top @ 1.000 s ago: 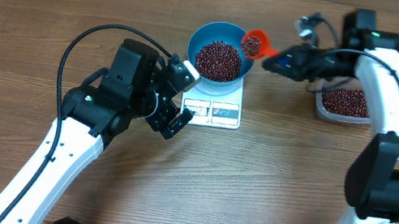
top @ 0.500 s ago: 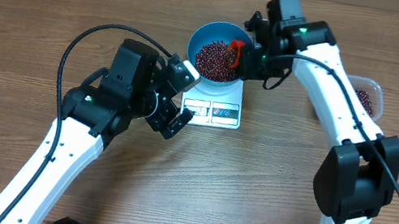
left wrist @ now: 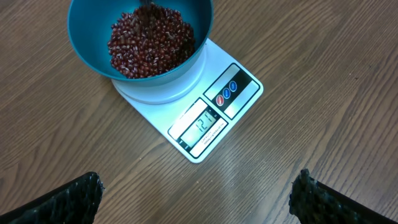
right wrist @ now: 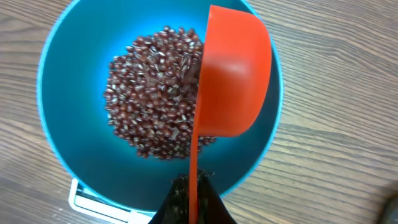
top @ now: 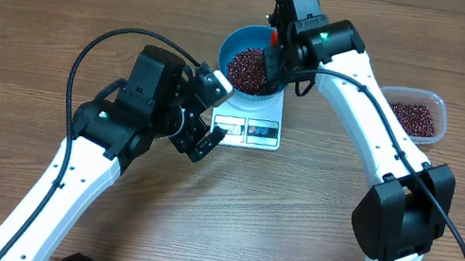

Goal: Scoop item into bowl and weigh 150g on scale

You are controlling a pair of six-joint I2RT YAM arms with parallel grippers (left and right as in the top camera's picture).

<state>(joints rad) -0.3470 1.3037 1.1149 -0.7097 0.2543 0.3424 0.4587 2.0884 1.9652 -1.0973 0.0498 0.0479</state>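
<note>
Right gripper (right wrist: pixel 191 200) holds an orange scoop (right wrist: pixel 233 81) tipped over the blue bowl (right wrist: pixel 59 149), which sits on the scale (left wrist: pixel 214 115); left gripper (top: pixel 208 115) hangs open beside the scale.
Right fingers are pressed together on the scoop's thin handle. The cup is turned on its side above the bowl's right half, with its back to the wrist camera. The red-brown beans (right wrist: pixel 149 109) lie heaped in the middle of the bowl, and more sit in the clear tub (top: pixel 439 111) off to the right, well apart from the scale. The bowl covers the far end of the white scale, and the display end faces the left arm. The readout looks like 121, but the digits are small and I am not sure. Left fingers are spread wide over bare wood table (left wrist: pixel 323 81), touching nothing.
</note>
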